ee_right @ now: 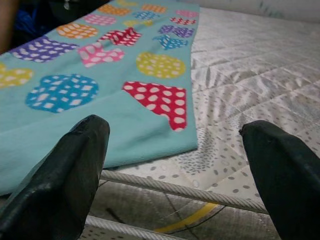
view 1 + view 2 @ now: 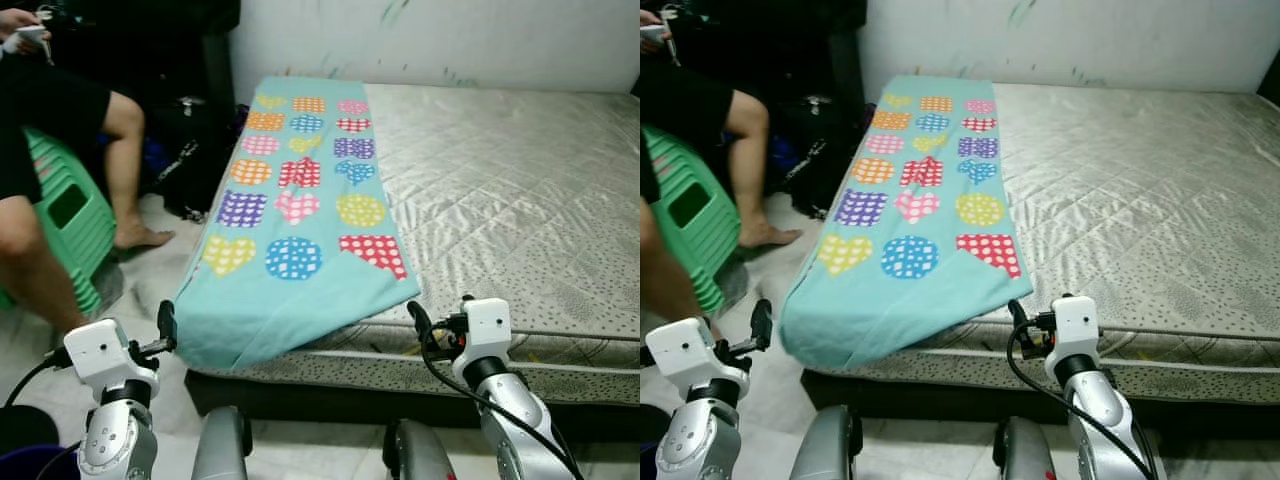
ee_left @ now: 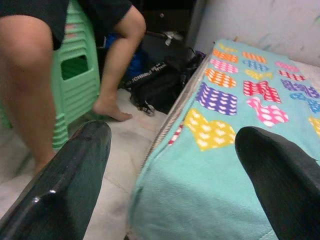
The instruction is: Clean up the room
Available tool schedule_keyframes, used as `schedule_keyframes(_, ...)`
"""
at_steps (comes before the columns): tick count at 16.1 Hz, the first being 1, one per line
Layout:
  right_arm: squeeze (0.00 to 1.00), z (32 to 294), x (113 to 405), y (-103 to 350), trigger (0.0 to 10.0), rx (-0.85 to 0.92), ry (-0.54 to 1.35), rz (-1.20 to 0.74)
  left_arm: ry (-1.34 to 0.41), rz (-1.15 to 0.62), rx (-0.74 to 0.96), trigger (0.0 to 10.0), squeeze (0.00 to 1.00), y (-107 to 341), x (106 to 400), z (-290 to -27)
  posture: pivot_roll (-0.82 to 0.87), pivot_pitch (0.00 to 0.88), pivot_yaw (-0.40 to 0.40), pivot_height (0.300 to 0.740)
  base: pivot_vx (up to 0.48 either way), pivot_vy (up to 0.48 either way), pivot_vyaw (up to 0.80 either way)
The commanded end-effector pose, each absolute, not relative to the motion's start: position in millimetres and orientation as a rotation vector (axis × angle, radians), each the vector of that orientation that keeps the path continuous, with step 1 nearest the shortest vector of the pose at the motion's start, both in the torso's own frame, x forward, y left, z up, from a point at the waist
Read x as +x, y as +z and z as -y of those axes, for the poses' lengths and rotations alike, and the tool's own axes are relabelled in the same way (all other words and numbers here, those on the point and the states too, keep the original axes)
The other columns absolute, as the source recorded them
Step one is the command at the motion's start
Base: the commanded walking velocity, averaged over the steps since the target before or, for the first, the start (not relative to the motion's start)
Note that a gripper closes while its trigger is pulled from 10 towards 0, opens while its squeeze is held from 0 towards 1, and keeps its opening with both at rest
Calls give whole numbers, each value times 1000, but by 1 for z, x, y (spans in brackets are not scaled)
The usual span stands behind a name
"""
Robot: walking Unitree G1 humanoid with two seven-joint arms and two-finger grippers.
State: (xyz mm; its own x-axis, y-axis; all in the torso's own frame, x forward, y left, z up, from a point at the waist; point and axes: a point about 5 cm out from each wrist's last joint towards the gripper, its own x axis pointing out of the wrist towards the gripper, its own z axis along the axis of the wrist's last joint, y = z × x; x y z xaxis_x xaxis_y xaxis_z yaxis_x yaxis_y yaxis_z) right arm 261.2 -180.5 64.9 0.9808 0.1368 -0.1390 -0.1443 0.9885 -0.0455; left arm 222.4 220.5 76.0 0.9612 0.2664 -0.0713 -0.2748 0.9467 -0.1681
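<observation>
A blue blanket (image 2: 300,215) with colored shapes lies along the bed's (image 2: 500,190) left side, its corner hanging off. Left gripper (image 3: 175,185) and right gripper (image 1: 175,175) hover before it, jaws wide apart. The left wrist view shows a black bag (image 3: 160,85) and a person's leg (image 3: 117,65) by a green stool (image 3: 75,85).

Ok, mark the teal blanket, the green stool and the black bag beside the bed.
teal blanket (image 2: 300,200), left eye view, on its patterned middle.
green stool (image 2: 70,215), left eye view, on its side wall.
black bag (image 3: 160,82), left wrist view, on its top.
</observation>
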Motion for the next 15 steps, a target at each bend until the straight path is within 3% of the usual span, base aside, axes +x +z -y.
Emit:
schedule_keyframes(1, 0, 181, 264, 70, 10000, -58, 147, -118, 254, -37, -175, 10000, 0, 79, 225, -219, -122, 0, -34, 585, 341, 0, 0)
schedule_keyframes(10, 0, 179, 266, 68, 10000, -70, 169, -135, 240, -36, -174, 10000, 0, 80, 226, -216, -123, 0, -36, 585, 371, 0, 0)
schedule_keyframes(15, 0, 178, 266, 68, 10000, -103, 191, -137, 265, -38, -195, 10000, 0, 79, 226, -216, -123, 0, -36, 585, 0, 0, 0)
